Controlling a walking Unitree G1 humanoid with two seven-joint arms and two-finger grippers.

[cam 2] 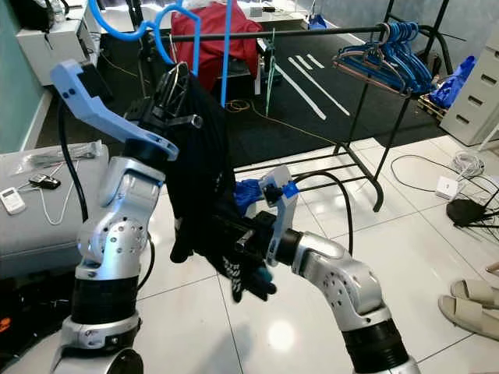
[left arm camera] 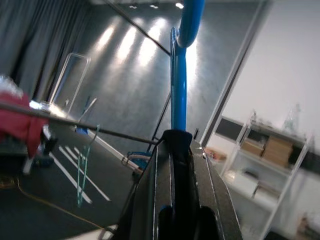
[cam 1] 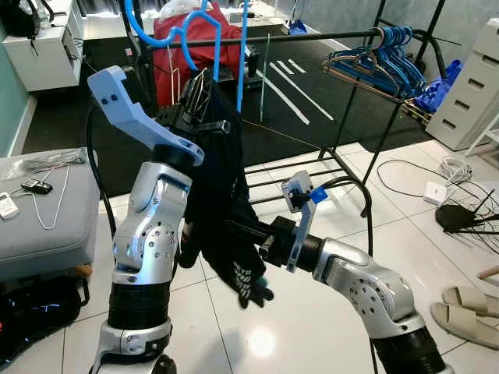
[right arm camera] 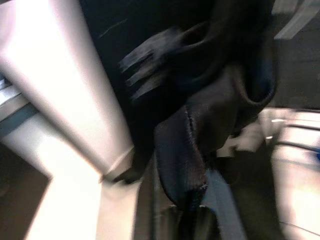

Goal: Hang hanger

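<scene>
My left gripper (cam 1: 198, 87) is raised high and shut on a blue hanger (cam 1: 170, 33), just below the hook. In the left wrist view the hanger's blue stem (left arm camera: 179, 85) rises from between the fingers. A black garment (cam 1: 222, 206) hangs from the hanger down to knee height. The hook sits close in front of the black rack rail (cam 1: 312, 37). Reaching across from the right, my right gripper (cam 1: 238, 231) is buried in the garment's lower part and shut on the dark cloth (right arm camera: 200, 130), which is blurred in the right wrist view.
Several blue hangers (cam 1: 383, 64) crowd the rail's right end and a red garment (cam 1: 195, 43) hangs behind. A grey bench (cam 1: 47, 222) stands at left, white drawers (cam 1: 468, 93) at right. Cables (cam 1: 460, 214) and slippers (cam 1: 468, 312) lie on the white tiles.
</scene>
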